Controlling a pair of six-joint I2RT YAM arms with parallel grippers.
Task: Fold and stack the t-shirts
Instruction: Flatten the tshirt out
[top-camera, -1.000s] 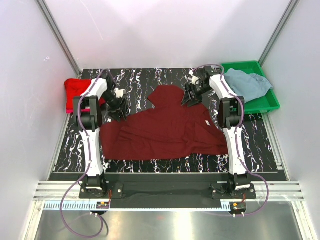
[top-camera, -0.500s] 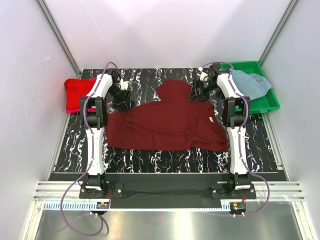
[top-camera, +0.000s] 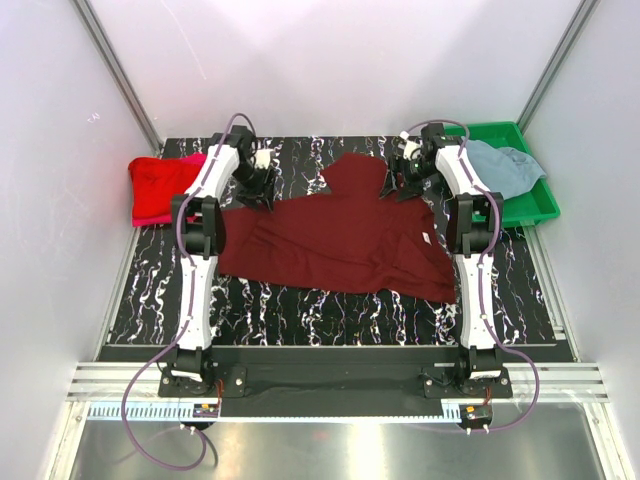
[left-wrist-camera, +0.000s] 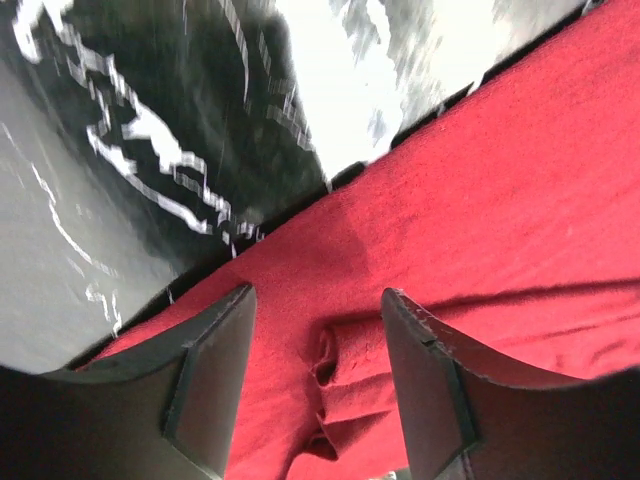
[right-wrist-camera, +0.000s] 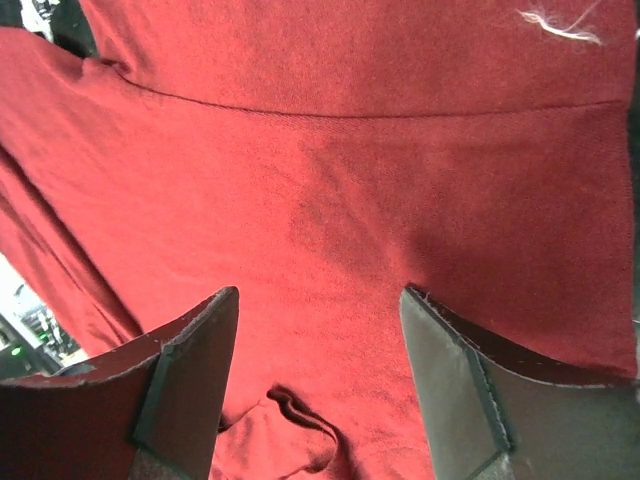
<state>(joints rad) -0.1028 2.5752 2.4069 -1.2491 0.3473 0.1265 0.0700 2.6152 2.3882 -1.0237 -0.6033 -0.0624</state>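
The dark maroon t-shirt (top-camera: 340, 235) lies spread across the middle of the black marbled table (top-camera: 160, 290). My left gripper (top-camera: 265, 190) stands open over its far left edge. In the left wrist view a small bunched fold (left-wrist-camera: 350, 370) of the maroon cloth (left-wrist-camera: 520, 180) sits loose between the fingers of that gripper (left-wrist-camera: 318, 295). My right gripper (top-camera: 395, 185) is open over the far right part, by the sleeve. In the right wrist view that gripper (right-wrist-camera: 320, 292) hangs above flat maroon cloth (right-wrist-camera: 350, 150). A bright red t-shirt (top-camera: 155, 185) lies at the far left, with a pink tray showing under it.
A green tray (top-camera: 540, 205) at the far right holds the grey-blue t-shirt (top-camera: 495, 165). White walls close in the table at the back and sides. Metal rails run along the near edge, where both arm bases are bolted.
Both arms have moved toward the far side, pulling the maroon shirt's far edge with them and stretching it flatter. Both sets of jaws have widened off the cloth.
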